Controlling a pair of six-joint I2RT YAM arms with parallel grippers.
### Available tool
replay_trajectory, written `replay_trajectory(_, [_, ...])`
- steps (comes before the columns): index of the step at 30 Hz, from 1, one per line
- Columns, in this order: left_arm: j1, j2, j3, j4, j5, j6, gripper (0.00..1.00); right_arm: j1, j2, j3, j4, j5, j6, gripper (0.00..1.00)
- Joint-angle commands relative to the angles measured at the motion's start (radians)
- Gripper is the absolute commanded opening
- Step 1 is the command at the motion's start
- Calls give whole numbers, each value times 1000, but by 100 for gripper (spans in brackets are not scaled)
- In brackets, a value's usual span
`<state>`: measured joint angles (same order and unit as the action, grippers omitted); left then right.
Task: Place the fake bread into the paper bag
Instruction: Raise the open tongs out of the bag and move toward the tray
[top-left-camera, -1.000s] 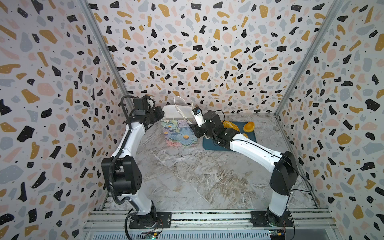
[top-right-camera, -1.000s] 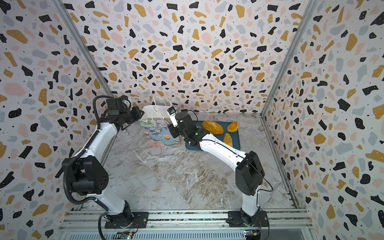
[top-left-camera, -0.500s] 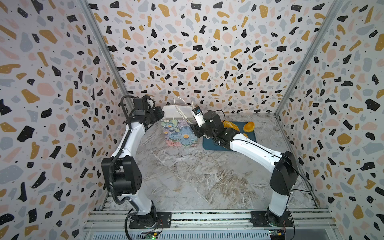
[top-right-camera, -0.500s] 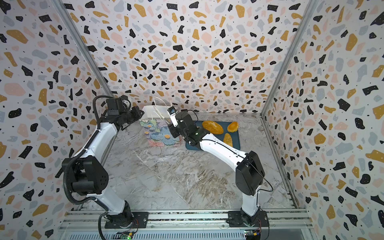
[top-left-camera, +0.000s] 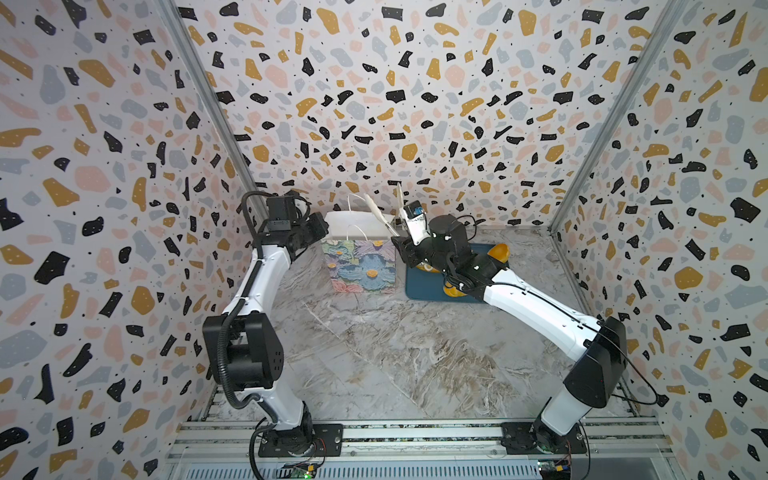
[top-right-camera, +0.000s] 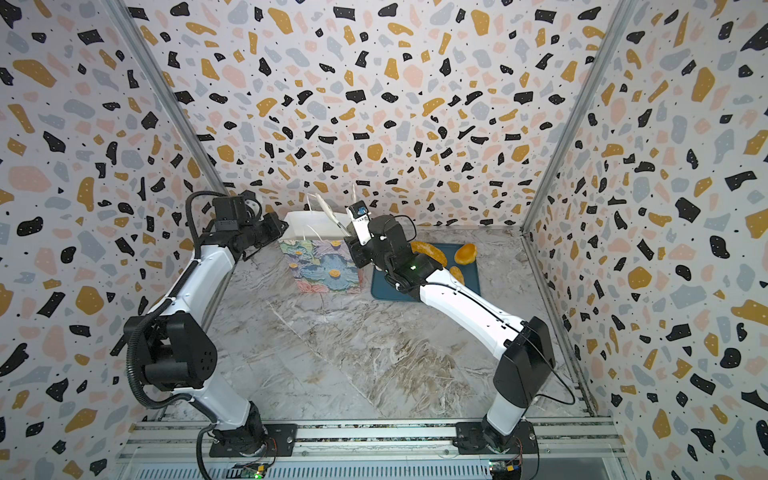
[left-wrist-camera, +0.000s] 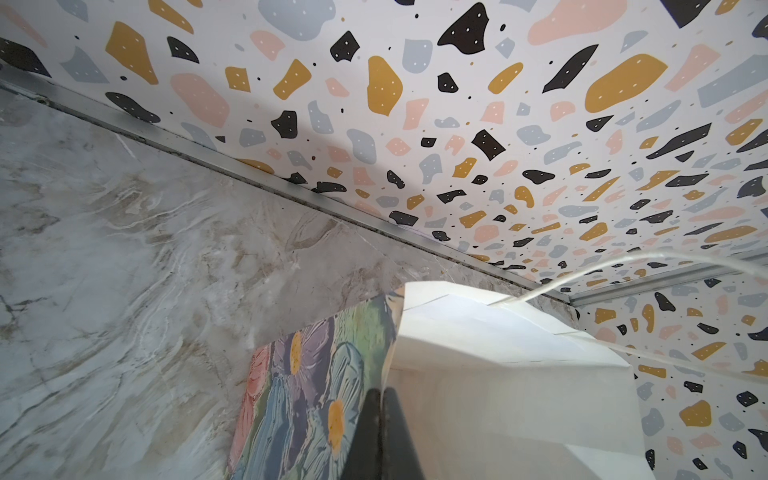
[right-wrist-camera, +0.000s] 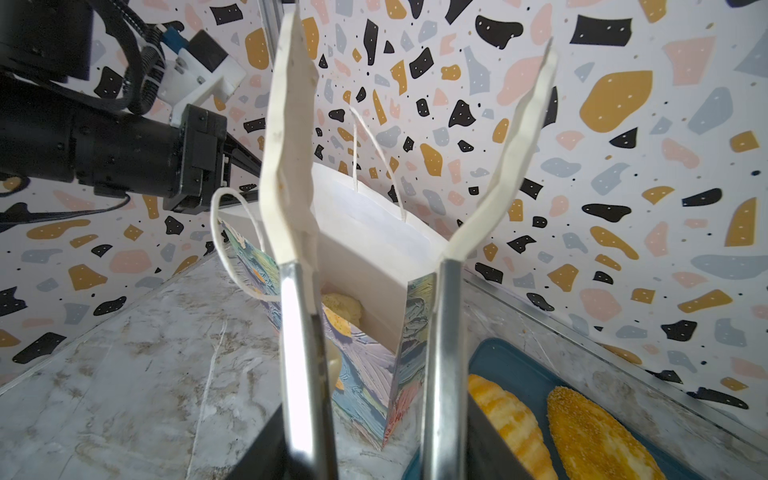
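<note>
- The paper bag (top-left-camera: 359, 266) is standing with its mouth open in the upper middle of the frame. The left hand (left-wrist-camera: 380, 392) is pinching its left rim and blocking entry from that side.
- The right hand (right-wrist-camera: 419, 37), fingers spread with nothing between them, is hovering above the right side of the mouth and crowding that approach.
- A cord handle (right-wrist-camera: 376, 149) is arching over the far rim.
- The tray (top-right-camera: 386, 291) is lying just right of the bag, and the right arm (top-left-camera: 536, 307) is crossing over it.
- The surface (top-left-camera: 395, 353) is lying bare across the lower middle of the frame, giving free passage.
</note>
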<state>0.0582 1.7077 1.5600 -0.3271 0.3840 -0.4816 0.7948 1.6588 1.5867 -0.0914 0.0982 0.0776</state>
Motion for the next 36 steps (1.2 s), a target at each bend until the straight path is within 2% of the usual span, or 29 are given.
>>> replay_trajectory(1, [6, -25, -12, 36, 1, 20, 0, -15, -67, -28, 42, 11, 22, 51])
replay_trajectory(19, [6, -23, -16, 46, 18, 9, 0, -96, -234, -222, 35, 14, 75, 51])
replay_trajectory(36, [6, -25, -17, 46, 20, 8, 0, -168, -318, -331, -42, 3, 118, 51])
